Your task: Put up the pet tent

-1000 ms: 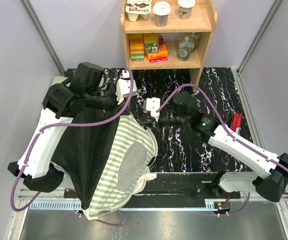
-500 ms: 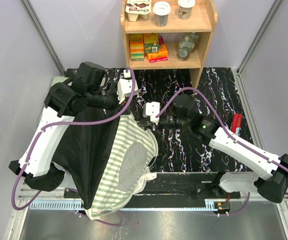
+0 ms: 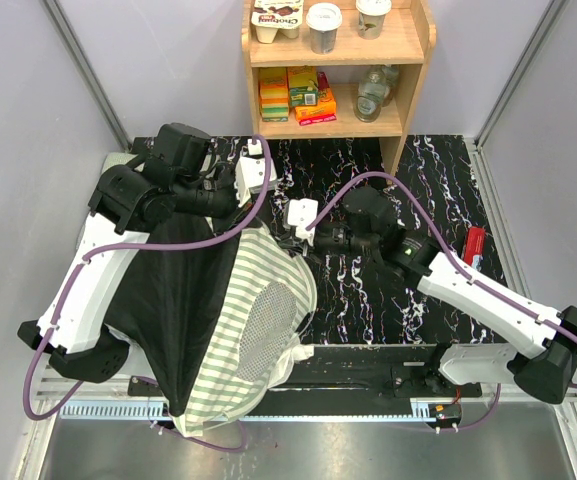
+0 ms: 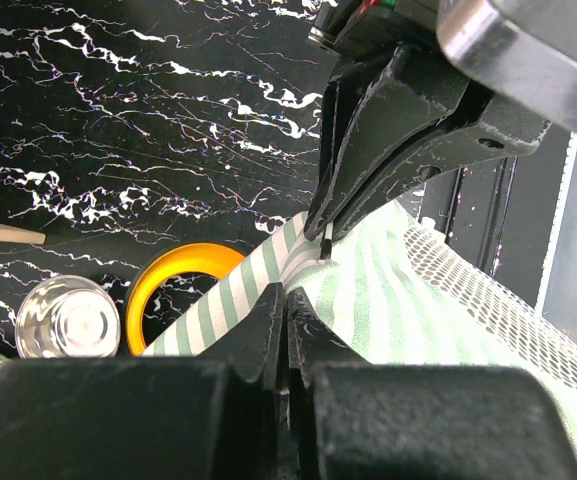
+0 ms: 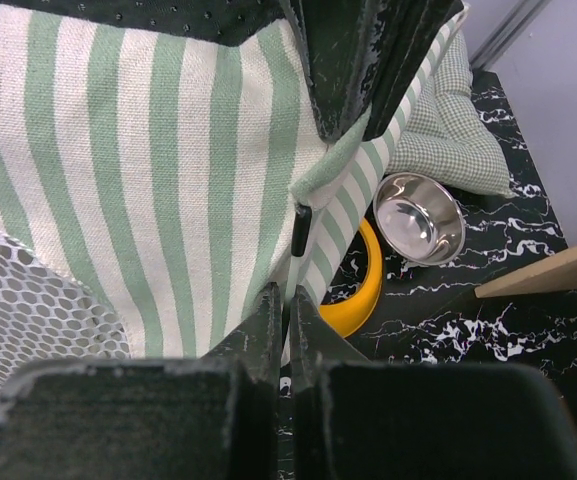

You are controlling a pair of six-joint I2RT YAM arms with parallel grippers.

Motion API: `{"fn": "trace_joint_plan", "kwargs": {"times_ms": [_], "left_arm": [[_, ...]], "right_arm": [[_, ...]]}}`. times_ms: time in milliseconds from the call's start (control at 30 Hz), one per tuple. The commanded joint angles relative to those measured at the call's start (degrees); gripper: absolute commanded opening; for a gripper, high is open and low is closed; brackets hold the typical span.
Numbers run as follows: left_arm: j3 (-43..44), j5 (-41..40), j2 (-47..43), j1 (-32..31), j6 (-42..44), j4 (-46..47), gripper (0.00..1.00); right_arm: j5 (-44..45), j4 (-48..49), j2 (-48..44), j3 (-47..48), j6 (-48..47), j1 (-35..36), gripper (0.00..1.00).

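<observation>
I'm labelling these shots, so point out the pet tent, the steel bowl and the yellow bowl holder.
pet tent (image 5: 118, 170): right wrist view, on its green-and-white striped panel.
steel bowl (image 5: 418, 218): right wrist view, inside of the bowl.
yellow bowl holder (image 4: 173, 262): left wrist view, upper rim of the ring.

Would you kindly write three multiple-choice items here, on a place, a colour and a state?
1. Where is the shiny round steel bowl? A on a chair; B beside the yellow ring-shaped bowl holder; C inside the tent.
2. What colours stripe the fabric pet tent? A red and white; B blue and yellow; C green and white.
3. How are the left hand and right hand? A both shut on tent fabric; B both open; C one open.
Answers: B, it sits by the yellow ring; C, plain in both wrist views; A, each wrist view shows fingers pinching striped cloth.
</observation>
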Motion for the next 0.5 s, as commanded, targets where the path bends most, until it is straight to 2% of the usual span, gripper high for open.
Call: {"fn": "trace_joint_plan", "kwargs": {"times_ms": [0,467], "left_arm": [[1.5,0.4,-1.4,0.3,0.7,6.0,0.0],[0.2,0.9,-1.4,-0.8,2.0,4.8,0.0]], "right_arm": [[2.0,-9.9,2.6,-0.1,-2.3,1.2,0.0],[1.2,-9.7,2.9,1.4,-2.9,1.2,0.0]]}}
